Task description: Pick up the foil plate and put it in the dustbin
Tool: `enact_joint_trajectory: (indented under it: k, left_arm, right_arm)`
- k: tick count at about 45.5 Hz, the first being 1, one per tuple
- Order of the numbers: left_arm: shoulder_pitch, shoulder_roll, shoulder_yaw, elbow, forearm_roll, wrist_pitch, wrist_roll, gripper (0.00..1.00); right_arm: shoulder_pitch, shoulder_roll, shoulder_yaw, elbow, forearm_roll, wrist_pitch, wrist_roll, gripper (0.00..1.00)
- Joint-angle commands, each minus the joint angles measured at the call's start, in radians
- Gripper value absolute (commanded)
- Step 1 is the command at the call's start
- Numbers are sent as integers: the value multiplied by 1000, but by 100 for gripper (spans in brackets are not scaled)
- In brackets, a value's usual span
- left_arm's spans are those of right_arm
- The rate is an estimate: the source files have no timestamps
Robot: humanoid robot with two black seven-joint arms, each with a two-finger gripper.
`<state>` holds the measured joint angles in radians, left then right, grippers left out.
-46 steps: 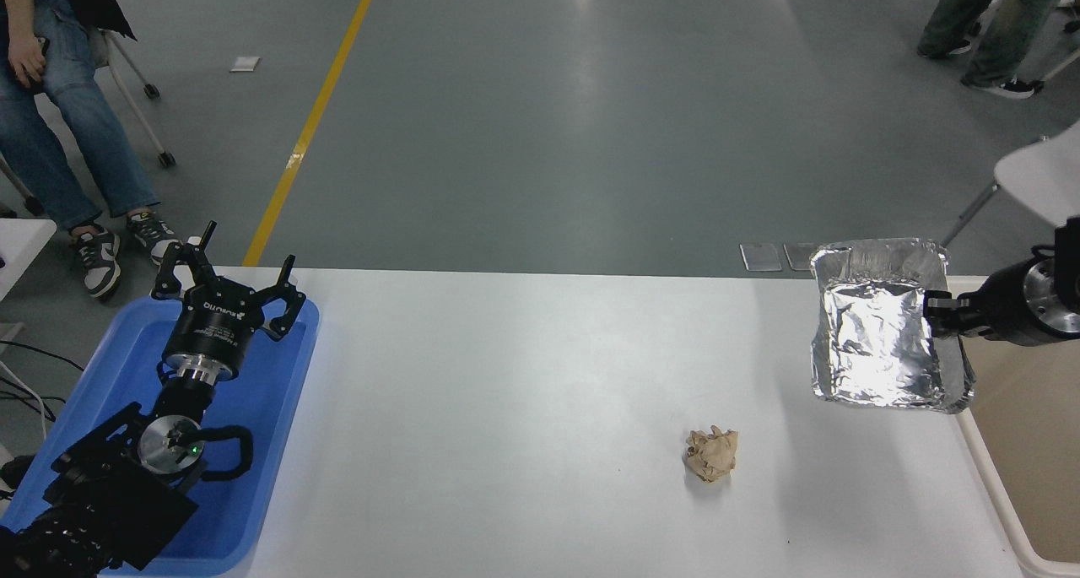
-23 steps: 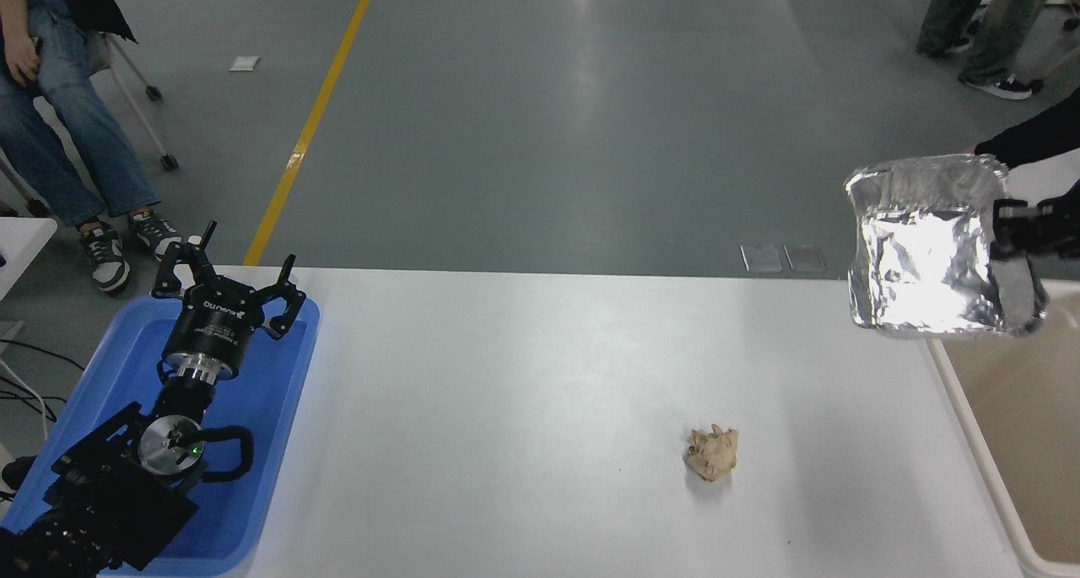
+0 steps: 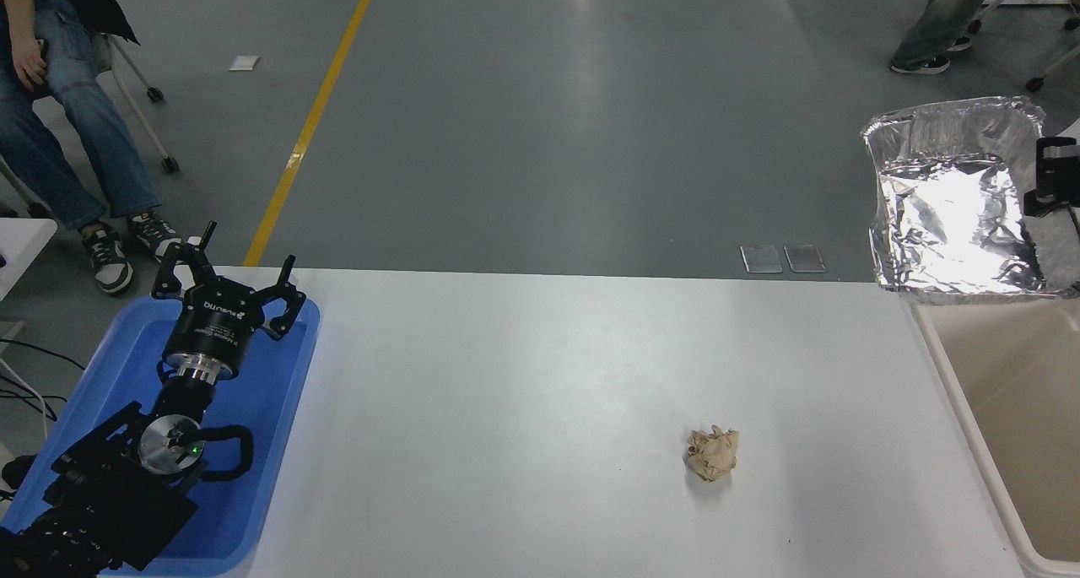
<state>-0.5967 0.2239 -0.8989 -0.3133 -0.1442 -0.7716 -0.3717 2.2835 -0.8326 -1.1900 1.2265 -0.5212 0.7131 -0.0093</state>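
The shiny crinkled foil plate (image 3: 958, 202) hangs in the air at the right edge, tilted toward me, above the far end of the beige dustbin (image 3: 953, 384). My right gripper (image 3: 1046, 191) comes in from the right edge and is shut on the plate's right rim; most of the arm is out of view. The dustbin stands against the table's right side, its inside bare where it shows. My left gripper (image 3: 226, 287) is parked open at the lower left, over the blue tray.
A small crumpled tan paper ball (image 3: 712, 453) lies on the white table (image 3: 540, 392), right of centre near the front. A shallow blue tray (image 3: 278, 409) sits at the left. A seated person is at the top left; another person's legs at the top right.
My right gripper has carried the foil plate almost straight up. The left arm has not moved.
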Motion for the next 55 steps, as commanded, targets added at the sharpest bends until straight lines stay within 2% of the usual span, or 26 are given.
enact_joint_trajectory:
  k: [1,10,18,28,34,43,55]
  left_arm:
    - [0,0,0,0,0,0,-1,100]
    - [0,0,0,0,0,0,-1,100]
    - [0,0,0,-1,0,0,0,100]
    - [0,0,0,0,0,0,0,100]
    - [0,0,0,0,0,0,0,100]
    - [0,0,0,0,0,0,-1,100]
    - [0,0,0,0,0,0,0,100]
  right_arm:
    - [2,0,-2,-2,0,3,0,0]
    - [-82,-16,7,-82,-8,-18,-3,0]
    - [-280,-20,24,-313,3,-32,-1,0]
    - [-590,-23,150,-556,10,-125,-6,0]
    - [-740,-23,233,-620,12,-213,-11,0]
    - [-955,-14,322,-686,20,-457,-11,0]
    - [-1208,59,371,-826,141,-630,-12,0]
